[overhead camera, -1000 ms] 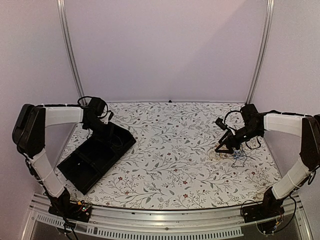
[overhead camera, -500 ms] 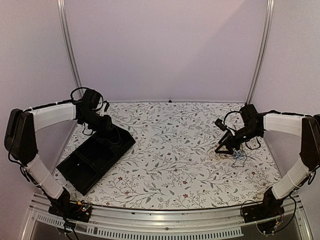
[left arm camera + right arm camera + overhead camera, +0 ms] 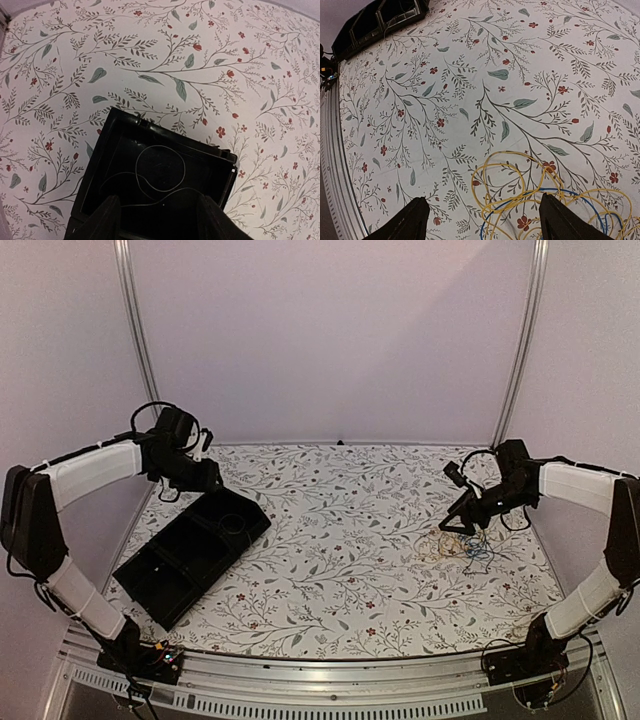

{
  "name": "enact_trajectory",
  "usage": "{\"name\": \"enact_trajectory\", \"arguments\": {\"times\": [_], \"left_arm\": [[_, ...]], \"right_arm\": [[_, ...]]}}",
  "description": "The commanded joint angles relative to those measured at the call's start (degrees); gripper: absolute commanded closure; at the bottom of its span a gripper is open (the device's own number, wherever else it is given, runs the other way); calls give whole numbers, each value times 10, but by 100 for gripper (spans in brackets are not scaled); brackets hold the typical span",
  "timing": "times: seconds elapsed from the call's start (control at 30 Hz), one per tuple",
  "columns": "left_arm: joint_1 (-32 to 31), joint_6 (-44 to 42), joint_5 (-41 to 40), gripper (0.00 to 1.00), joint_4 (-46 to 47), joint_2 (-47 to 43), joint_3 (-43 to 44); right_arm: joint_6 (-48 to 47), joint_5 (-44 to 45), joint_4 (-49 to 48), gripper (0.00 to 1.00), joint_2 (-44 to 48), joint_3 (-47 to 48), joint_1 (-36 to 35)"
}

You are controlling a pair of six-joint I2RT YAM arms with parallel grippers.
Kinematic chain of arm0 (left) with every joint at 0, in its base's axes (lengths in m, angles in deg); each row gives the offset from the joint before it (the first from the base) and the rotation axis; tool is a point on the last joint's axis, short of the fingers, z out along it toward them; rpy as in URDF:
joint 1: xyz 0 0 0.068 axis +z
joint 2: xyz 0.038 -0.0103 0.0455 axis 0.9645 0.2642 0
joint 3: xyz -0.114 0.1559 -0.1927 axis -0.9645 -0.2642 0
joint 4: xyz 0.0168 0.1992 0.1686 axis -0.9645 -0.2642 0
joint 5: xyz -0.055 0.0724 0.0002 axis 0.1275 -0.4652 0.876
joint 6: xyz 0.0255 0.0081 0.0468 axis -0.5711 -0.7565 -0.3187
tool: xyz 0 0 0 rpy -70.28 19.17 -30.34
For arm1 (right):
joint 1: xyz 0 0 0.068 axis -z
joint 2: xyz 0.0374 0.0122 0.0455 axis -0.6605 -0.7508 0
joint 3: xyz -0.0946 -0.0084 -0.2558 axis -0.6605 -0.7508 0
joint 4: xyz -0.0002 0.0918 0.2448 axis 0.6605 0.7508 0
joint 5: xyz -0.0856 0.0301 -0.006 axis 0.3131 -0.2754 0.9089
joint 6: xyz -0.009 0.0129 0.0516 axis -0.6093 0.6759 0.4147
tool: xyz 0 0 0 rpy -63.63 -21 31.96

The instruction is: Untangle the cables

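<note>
The left arm rises from its base to a high outer elbow. Its white forearm runs inward and the wrist tips down, so the left gripper [image 3: 209, 480] hangs above the far end of the black tray [image 3: 190, 550]. Its fingers [image 3: 107, 219] stand spread, with nothing between them. Just ahead of them and below, one thin pale cable [image 3: 161, 169] lies looped inside the tray's end compartment. Past the tray rim the floral table [image 3: 340, 540] runs on ahead.

The right arm bends the same way, wrist pitched down, with the right gripper [image 3: 455, 528] spread wide and holding nothing. The yellow and blue cables [image 3: 520, 200] lie tangled on the table beneath its fingertips, spreading towards the finger on the right of the wrist view. The table's metal edge rail [image 3: 330, 150] lies well off to the other side.
</note>
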Motion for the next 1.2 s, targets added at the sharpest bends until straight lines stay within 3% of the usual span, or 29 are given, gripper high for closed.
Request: {"name": "enact_trajectory", "arguments": {"times": [0.0,0.17,0.3,0.43,0.67,0.83,1.17], "left_arm": [[-1,3,36,48,10,-2,-18],[-32,-21,65,51,33,-36,-7],[-81,-17,54,53,-9,-26,18],[-143,7,-20,58,-79,-2,24],[-232,101,-111,60,-84,3,-46],[-254,155,-124,61,-40,31,-78],[-265,191,-160,66,-22,107,-52]], "right_arm": [[7,-3,0,20,13,11,0],[12,3,-4,20,24,13,5],[15,10,-14,21,24,7,5],[17,11,-16,21,17,7,5],[14,9,-19,21,13,2,5],[12,2,-17,21,6,2,5],[5,-1,-15,21,6,-5,6]]}}
